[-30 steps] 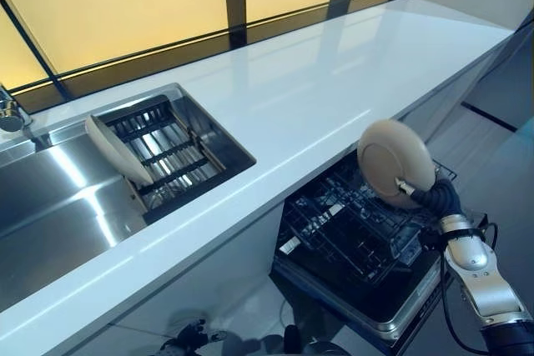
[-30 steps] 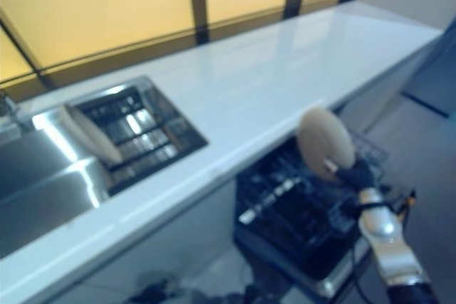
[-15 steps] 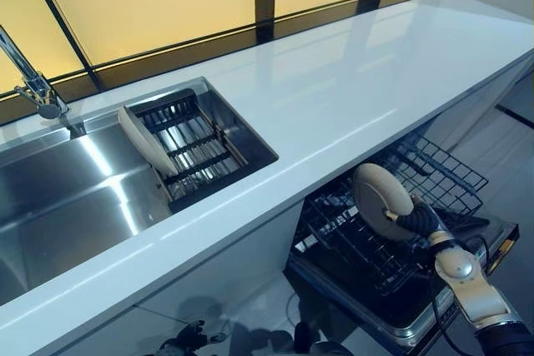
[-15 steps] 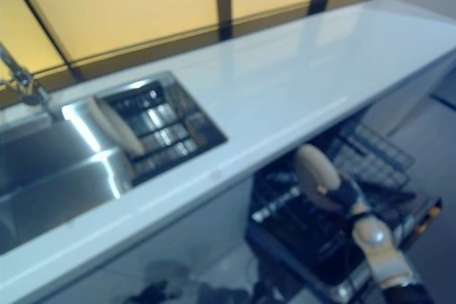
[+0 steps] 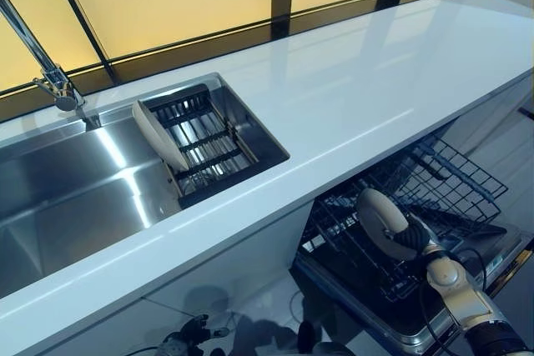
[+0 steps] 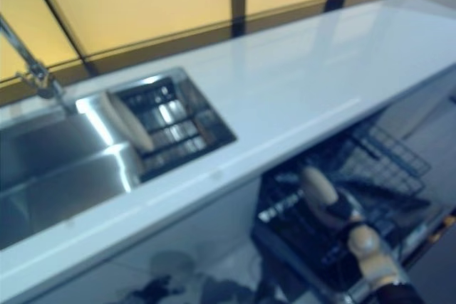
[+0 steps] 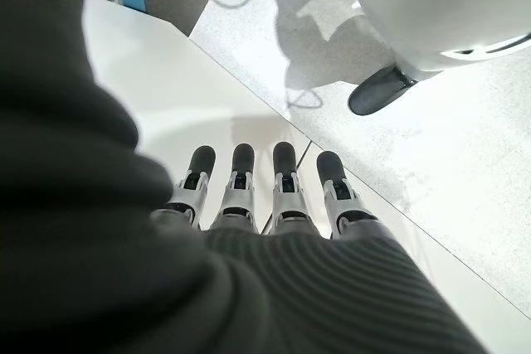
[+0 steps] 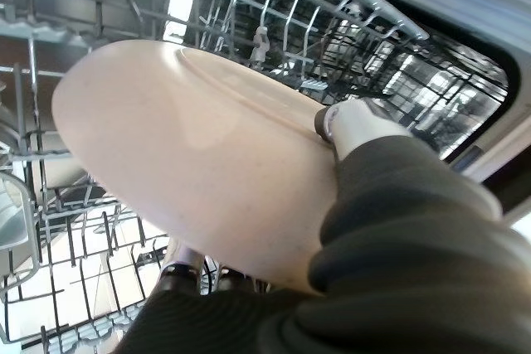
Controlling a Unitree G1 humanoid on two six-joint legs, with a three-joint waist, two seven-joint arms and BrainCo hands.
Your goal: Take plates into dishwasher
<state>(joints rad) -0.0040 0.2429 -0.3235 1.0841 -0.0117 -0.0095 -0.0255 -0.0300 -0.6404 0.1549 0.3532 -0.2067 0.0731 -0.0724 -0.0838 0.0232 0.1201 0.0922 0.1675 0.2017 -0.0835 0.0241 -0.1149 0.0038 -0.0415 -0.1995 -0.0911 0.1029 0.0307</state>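
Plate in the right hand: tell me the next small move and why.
Probably lower the plate on edge into a slot of the dishwasher rack. The right hand grips it by the rim, upright just over the wire tines, not yet seated. Another plate waits in the sink.

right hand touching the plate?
Touching. Right wrist view shows the right hand with thumb pressed on the plate face, fingers curled beneath its rim.

Round beige ceramic plate [image 5: 377, 221]: tilted on edge above the black wire dishwasher rack [image 5: 434, 185], pulled out under the counter's front edge. Second beige plate [image 5: 160, 133]: leaning upright in the sink's drying rack [image 5: 209, 139], left end.
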